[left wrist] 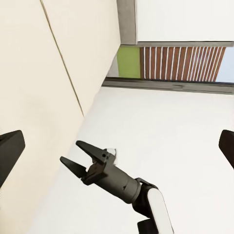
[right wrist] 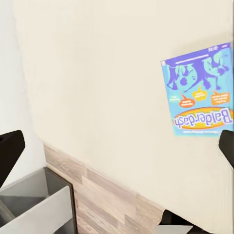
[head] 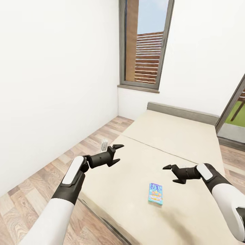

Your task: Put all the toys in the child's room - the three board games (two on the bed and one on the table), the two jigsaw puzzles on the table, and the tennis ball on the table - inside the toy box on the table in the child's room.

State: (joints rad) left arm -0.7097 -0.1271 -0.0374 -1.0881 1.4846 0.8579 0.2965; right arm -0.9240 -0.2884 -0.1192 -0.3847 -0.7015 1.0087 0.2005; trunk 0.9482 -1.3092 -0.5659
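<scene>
Both grippers, left (head: pixel 115 153) and right (head: pixel 170 174), hover released; the flat game (head: pixel 155 193) on the bed (head: pixel 177 136) may slide when pinched.

A small blue board game box (head: pixel 155 193) is seen lying flat on the beige mattress of the bed (head: pixel 177 136), near its front edge. Its lid, printed "Balderdash" on a yellow-orange band with purple figures above, faces up (right wrist: pixel 200 92). The bed is set on a wood-plank floor against white walls.

Right gripper (left wrist: pixel 75 155) open over beige bed (left wrist: pixel 34 87); window (left wrist: pixel 180 63) beyond.
</scene>
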